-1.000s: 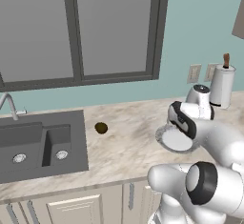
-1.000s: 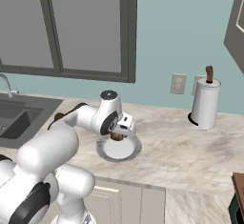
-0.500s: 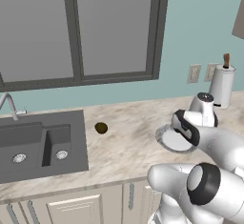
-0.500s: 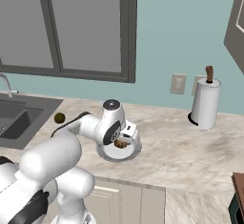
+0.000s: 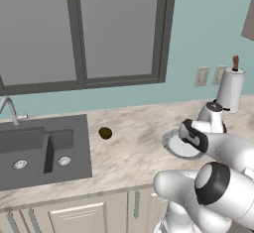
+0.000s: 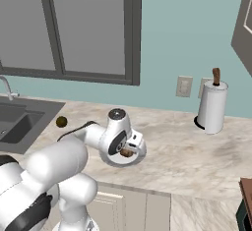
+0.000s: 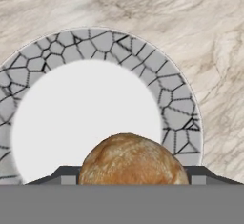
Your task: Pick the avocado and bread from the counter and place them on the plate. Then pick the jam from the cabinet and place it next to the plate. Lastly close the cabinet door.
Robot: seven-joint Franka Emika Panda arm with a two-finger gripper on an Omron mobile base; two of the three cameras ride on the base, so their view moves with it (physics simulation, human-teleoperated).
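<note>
One round brown bread [image 7: 132,158] is held in the hand [image 6: 129,150], with the two dark tips seen at its sides in the hand view. The bread is held over the plate [image 7: 181,108], above its white middle. One plate is seen, and it is set on the counter [image 6: 187,158], not far from the front edge. Bare counter is seen all around the plate, with open room to the right and toward the back wall. One dark green avocado [image 5: 105,133] is found on the counter well apart from the plate, just beside the right edge of the sink [image 5: 39,150]. One sink with two bowls is counted, and one tap [image 5: 8,109] is seen behind it. One paper towel roll [image 6: 212,107] is stood near the wall, well apart from the plate. Two wall sockets [image 5: 201,76] are seen next to it.
</note>
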